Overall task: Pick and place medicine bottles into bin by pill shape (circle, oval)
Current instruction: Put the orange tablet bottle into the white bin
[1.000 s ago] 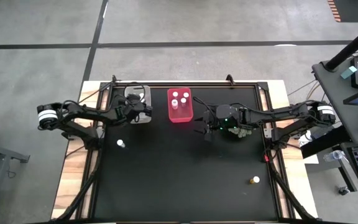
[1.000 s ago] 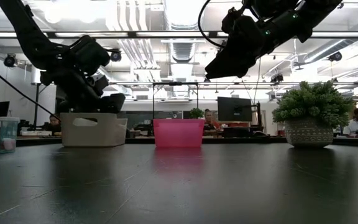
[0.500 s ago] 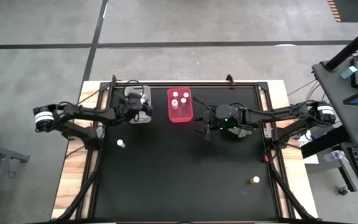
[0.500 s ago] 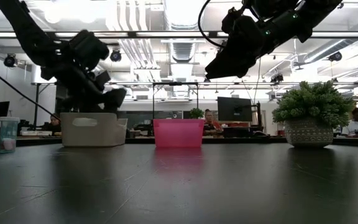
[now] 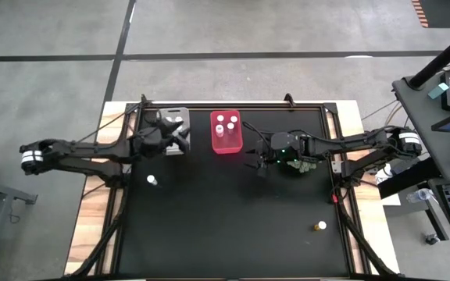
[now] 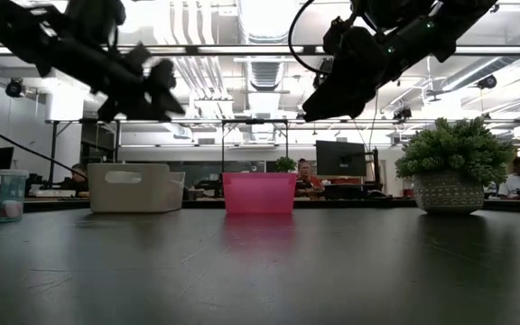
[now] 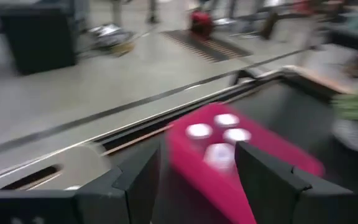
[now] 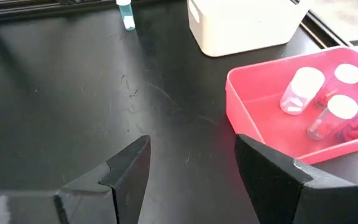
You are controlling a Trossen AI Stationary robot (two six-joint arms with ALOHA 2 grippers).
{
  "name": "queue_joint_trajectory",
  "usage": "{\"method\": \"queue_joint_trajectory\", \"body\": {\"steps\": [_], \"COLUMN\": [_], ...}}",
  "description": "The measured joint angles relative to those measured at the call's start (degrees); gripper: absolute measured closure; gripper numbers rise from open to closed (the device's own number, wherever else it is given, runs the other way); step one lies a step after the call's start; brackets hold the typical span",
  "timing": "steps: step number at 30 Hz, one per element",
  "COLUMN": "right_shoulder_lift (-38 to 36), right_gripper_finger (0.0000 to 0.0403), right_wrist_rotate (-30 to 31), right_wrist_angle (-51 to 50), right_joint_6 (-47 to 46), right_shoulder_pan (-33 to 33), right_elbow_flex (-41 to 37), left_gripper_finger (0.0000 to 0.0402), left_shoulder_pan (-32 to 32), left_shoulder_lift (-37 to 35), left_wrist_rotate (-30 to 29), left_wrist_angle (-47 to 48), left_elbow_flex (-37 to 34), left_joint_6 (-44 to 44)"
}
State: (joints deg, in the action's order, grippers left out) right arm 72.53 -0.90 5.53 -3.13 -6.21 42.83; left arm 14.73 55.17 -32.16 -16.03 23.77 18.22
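From overhead, the left claw (image 5: 180, 134), spread and empty, hovers over the whitish bin (image 5: 173, 119) at upper left of centre, the red bin (image 5: 226, 133) beside it holding white-capped bottles (image 5: 220, 119). The right claw (image 5: 253, 163), also spread, hangs right of the red bin. The overhead view shows the loose bottles on the worktop (image 5: 225, 226): one (image 5: 152, 180) lower left, an amber one (image 5: 320, 226) lower right.

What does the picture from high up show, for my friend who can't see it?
Two robot arms reach over a black table: the open left gripper beside the whitish bin, the open right gripper near the red bin holding bottles. Two bottles stand loose.
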Motion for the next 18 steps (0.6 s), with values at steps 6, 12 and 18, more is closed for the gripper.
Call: {"method": "queue_joint_trajectory", "body": {"steps": [6, 12, 18], "right_shoulder_lift": [0.0, 0.0, 0.0], "right_gripper_finger": [0.0179, 0.0179, 0.0179], "right_wrist_rotate": [-0.7, -1.1, -1.9], "right_wrist_angle": [-2.3, -7.9, -15.0], "right_joint_6": [-3.5, -6.9, -10.7], "right_shoulder_pan": [0.7, 3.3, 7.4], "right_elbow_flex": [0.0, 0.8, 3.3], "left_gripper_finger": [0.021, 0.021, 0.021], "left_shoulder_pan": [-10.2, -18.3, -23.6], "left_shoulder_lift": [-4.2, -5.1, -4.9], "left_wrist_rotate": [0.4, 0.6, 0.7], "left_wrist_angle": [-0.4, -0.5, -0.8], "left_elbow_flex": [1.0, 2.0, 1.9], "left_joint_6": [-4.5, -5.5, -5.1]}}
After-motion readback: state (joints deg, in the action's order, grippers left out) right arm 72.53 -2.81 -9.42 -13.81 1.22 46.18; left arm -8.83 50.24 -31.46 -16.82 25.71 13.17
